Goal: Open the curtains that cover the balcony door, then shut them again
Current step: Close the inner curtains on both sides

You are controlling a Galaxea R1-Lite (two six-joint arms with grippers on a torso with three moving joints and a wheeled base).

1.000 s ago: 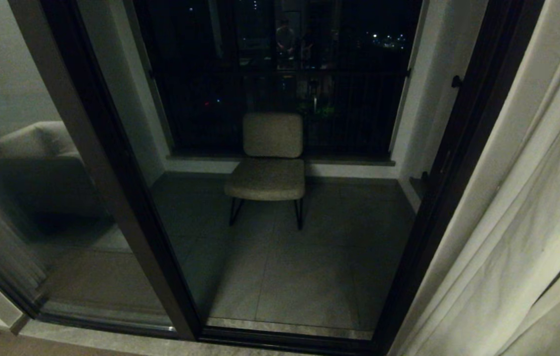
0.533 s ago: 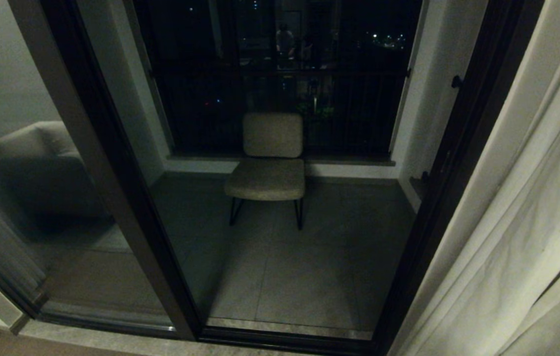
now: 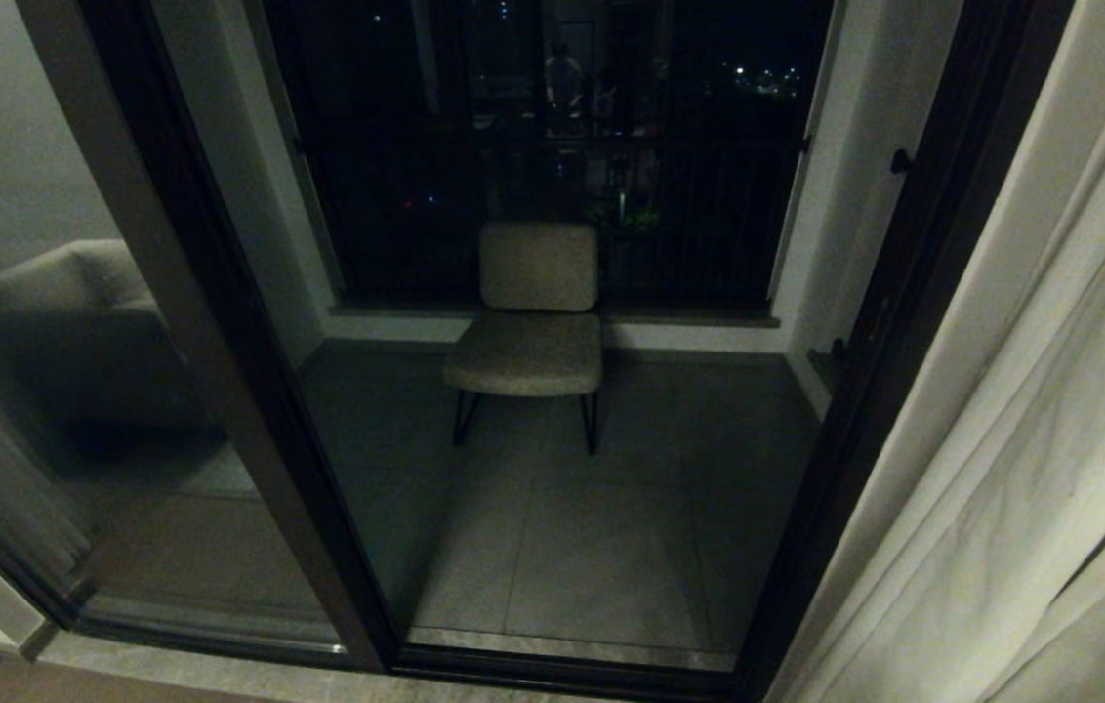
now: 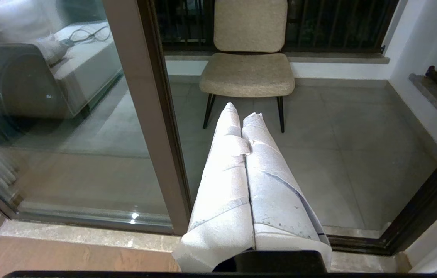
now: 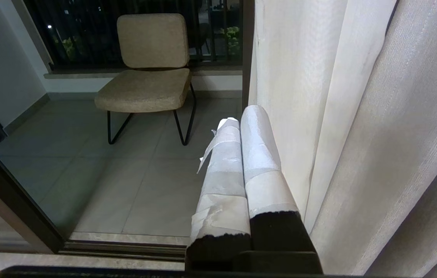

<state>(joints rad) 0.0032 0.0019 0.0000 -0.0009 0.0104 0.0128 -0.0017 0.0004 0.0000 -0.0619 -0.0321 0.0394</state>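
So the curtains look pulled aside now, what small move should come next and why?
Probably reach the right gripper toward the curtain beside it and open its shut jaws: the balcony door stands uncovered, so closing remains. The left gripper is shut and empty.

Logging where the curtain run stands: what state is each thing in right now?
curtains: drawn aside to the right, glass uncovered
balcony door: dark frame and glass exposed; open or shut unclear
chair: upright on the balcony, empty
left gripper: shut, empty
right gripper: shut, empty, beside the curtains
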